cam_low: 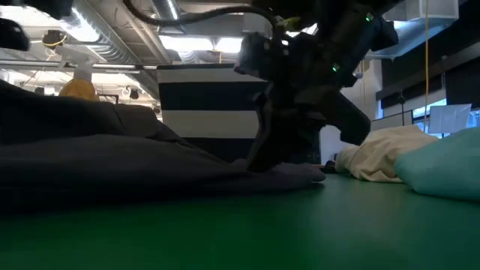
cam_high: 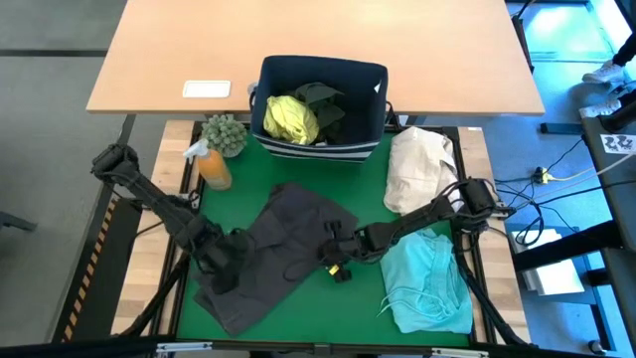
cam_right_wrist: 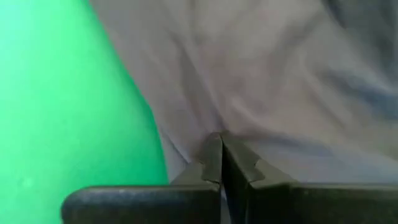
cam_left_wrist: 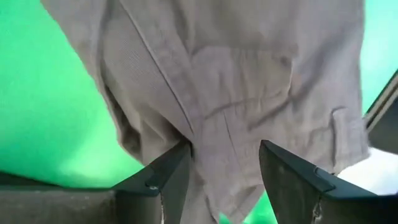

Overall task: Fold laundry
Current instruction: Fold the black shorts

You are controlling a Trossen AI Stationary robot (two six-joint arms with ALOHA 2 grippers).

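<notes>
A charcoal grey garment (cam_high: 283,249) lies spread on the green mat (cam_high: 298,318). My left gripper (cam_high: 234,254) is open over its left part; in the left wrist view (cam_left_wrist: 225,149) its fingers stand on either side of a raised fold. My right gripper (cam_high: 333,249) is shut on the garment's right edge. A turquoise garment (cam_high: 427,278) lies at the near right of the mat. A yellow-green shirt (cam_high: 290,119) and a dark garment (cam_high: 323,99) lie in the navy bin (cam_high: 323,68). My left gripper's open fingers (cam_left_wrist: 168,174) come from above on either side of a raised fold (cam_left_wrist: 224,124) of the grey garment; I cannot tell whether they touch it. My right gripper pinches the garment's right edge (cam_right_wrist: 217,127) between its two shut fingers. It comes in low from the table's right. In the low view the cloth (cam_low: 262,120) lies low at the gripper, and stands higher toward the left.
A cream-beige cloth bundle (cam_high: 422,164) lies at the far right of the mat. An orange spray bottle (cam_high: 211,164) and a small plant (cam_high: 225,132) stand at the far left. The striped bin stands at the far edge, with a wooden table (cam_high: 447,50) behind it.
</notes>
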